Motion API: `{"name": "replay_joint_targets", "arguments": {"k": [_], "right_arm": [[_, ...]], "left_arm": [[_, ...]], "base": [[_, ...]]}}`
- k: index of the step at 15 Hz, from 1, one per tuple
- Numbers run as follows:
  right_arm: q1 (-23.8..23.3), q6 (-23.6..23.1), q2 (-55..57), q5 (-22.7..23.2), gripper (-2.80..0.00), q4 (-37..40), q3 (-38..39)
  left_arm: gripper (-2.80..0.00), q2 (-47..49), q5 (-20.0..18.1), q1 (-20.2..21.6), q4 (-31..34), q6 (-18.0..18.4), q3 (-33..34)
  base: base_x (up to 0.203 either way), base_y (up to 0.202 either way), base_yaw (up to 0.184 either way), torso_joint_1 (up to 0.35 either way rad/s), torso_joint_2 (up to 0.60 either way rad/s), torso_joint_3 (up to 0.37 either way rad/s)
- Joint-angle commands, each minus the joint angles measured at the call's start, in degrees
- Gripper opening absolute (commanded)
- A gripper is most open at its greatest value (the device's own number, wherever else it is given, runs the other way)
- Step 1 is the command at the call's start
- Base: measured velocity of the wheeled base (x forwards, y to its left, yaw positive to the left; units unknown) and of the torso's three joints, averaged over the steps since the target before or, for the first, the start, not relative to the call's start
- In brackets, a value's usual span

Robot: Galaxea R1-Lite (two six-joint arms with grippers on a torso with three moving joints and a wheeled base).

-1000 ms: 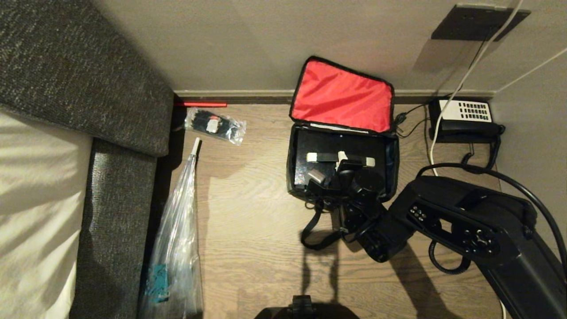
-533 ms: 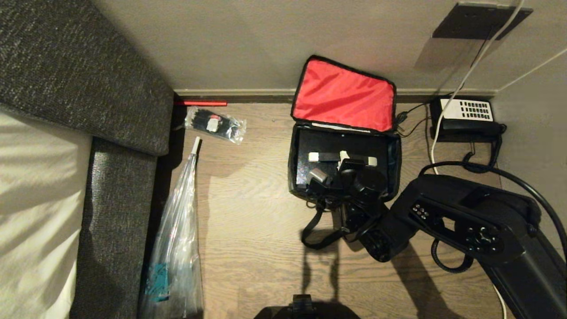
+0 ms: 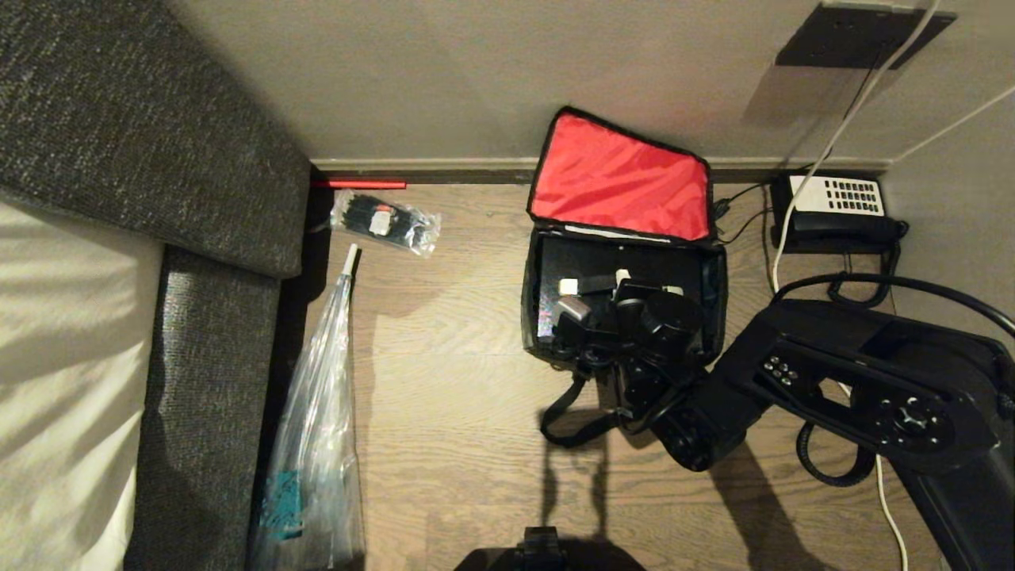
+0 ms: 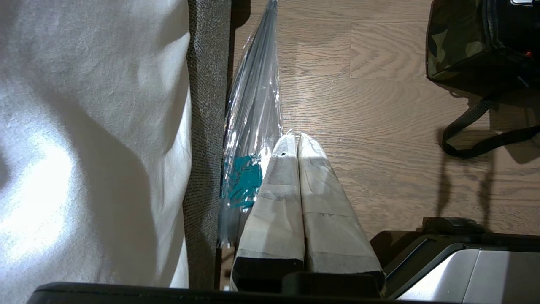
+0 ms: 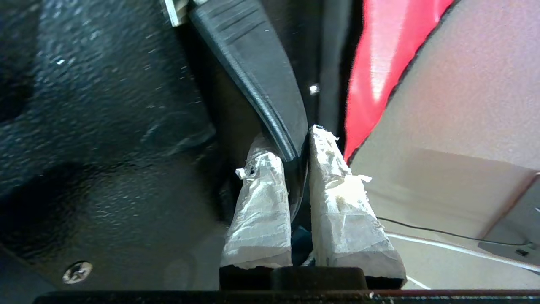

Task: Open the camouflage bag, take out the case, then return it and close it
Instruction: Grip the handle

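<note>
Wood-grain floor fills the scene, bounded by a dark upholstered sofa edge (image 3: 214, 349) on the robot's left and a pale wall at the far side. Nearest the robot, the left end effector (image 4: 298, 143) hangs parked high beside a crinkled clear plastic bag (image 3: 313, 444), its taped fingers pressed together on nothing. Farther out, the right end effector (image 5: 295, 139) reaches down into the camouflage bag (image 3: 533, 317), which stands on the floor with its red-lined lid (image 3: 622, 178) thrown back against the wall. Its taped fingers are pinched nearly closed around a black moulded handle (apparently the carrying grip) of the case (image 3: 603, 266). That case sits inside the bag's compartment, pale clasps showing beside the wrist. Beyond, a small clear packet (image 3: 384, 222) lies near the skirting and a black telephone (image 3: 836, 210) sits in the far corner.

Judged progress: opening is done; the case is gripped but not yet clear of the bag. Whether this is the lift-out or the return cannot be told. Closing the lid certainly remains.
</note>
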Motion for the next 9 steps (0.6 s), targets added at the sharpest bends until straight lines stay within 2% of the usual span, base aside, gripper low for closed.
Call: {"name": "replay_joint_targets", "arguments": {"k": [1,9], "right_arm": [[0.5,-0.5,-2.3,0.1,-2.8,-1.2,0.1],[0.7,-1.1,-4.3,0.3,-2.8,-1.2,1.4]], "left_arm": [[-2.8,0.1,0.0,0.0,0.0,0.0,0.1],[-2.8,0.1,0.0,0.0,0.0,0.0,0.1]], "base": [[0.0,0.0,0.0,0.0,0.0,0.0],[0.0,0.0,0.0,0.0,0.0,0.0]]}}
